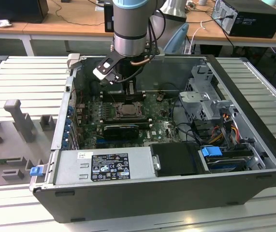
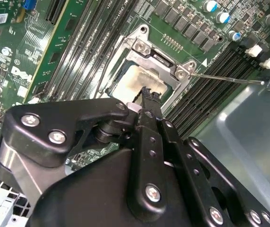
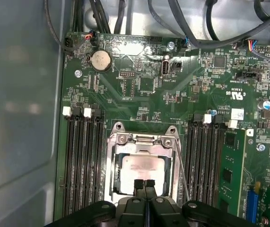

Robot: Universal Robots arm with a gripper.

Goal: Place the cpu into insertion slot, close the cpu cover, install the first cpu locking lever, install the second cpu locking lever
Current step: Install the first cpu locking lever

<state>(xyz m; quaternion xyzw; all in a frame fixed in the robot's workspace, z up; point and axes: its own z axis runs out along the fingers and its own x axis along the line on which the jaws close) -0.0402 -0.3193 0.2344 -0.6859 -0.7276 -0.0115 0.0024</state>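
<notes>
Right now you are looking at the open computer case (image 1: 176, 198), with the arm reaching down into it over the green motherboard (image 3: 139, 85). The gripper (image 3: 144, 185) is hanging just above the socket. In both wire views of the wrist its two black fingertips (image 2: 149, 94) are pressed together with nothing between them.

Between the two banks of memory slots (image 3: 82, 161), the cpu cover (image 3: 142, 140) is lying flat over the insertion slot (image 3: 117, 172). The cpu (image 3: 142, 165) is sitting inside the slot, its pale metal face showing through the cover's window.

One thin wire locking lever (image 3: 182, 170) is running along the side of the cover. In the second wrist view it (image 2: 229, 79) is sticking out over the memory slots, so it looks unhooked to me.

I judge that you are dealing with light, stiff, delicate parts:
- **Chip:** it tolerates touch only on its metal face or edges, never sideways force.
- **Cover:** it is thin sheet metal, best pushed on its frame.
- **Lever:** it is springy, slick wire, best caught near its free end.
</notes>
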